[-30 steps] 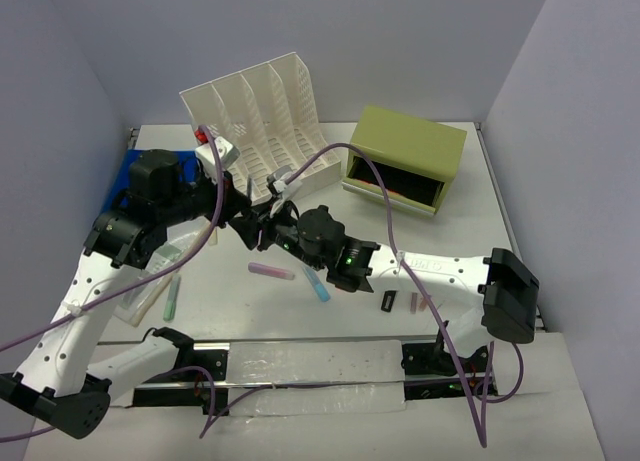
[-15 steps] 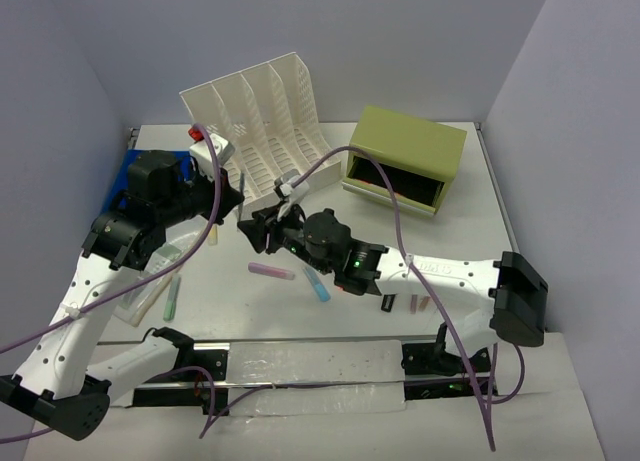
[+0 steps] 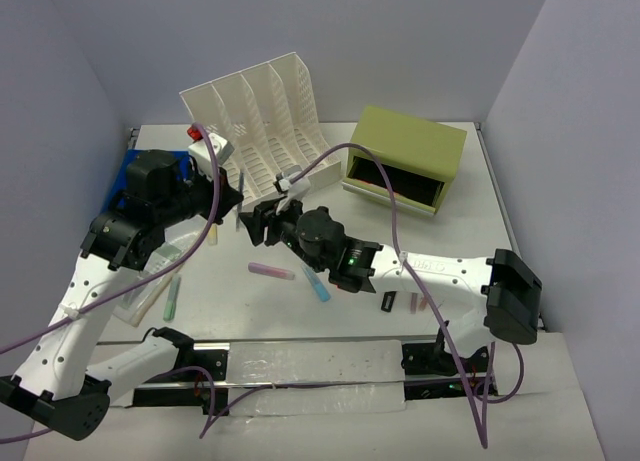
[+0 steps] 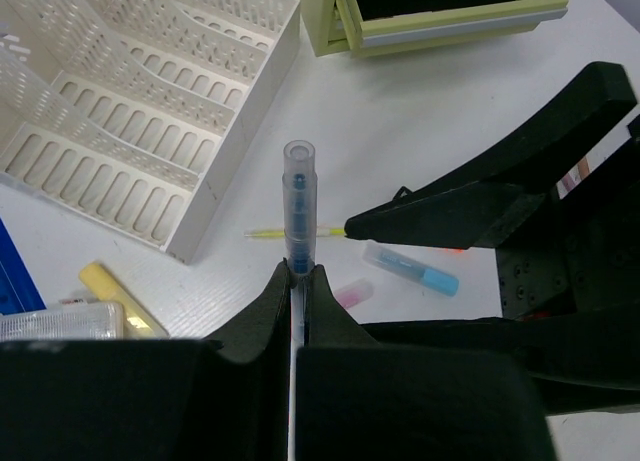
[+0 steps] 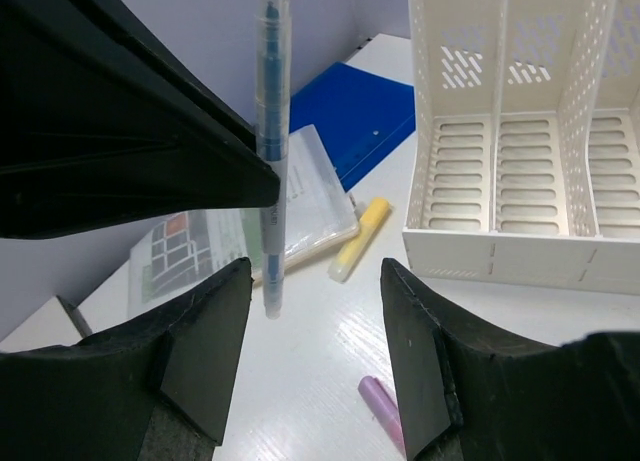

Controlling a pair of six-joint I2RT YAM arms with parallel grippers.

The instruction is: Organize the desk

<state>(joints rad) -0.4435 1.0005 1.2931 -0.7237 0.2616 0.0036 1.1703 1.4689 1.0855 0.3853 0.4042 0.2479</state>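
Observation:
My left gripper is shut on a clear pen with a blue core and holds it in the air above the white desk. The pen sticks out past the fingertips. My right gripper is open and empty. It faces the pen, whose lower end hangs just ahead of its left finger. In the top view the left gripper and the right gripper are close together in front of the file rack. On the desk lie a pink highlighter, a blue highlighter and a yellow highlighter.
A white slotted file rack stands at the back. An olive-green drawer box, its drawer open, is at the back right. A blue folder and a clear case lie at the left. A green highlighter and small items lie near the front.
My left gripper has shifted slightly up and left with the pen. My right gripper has edged back from the pen and stays open.

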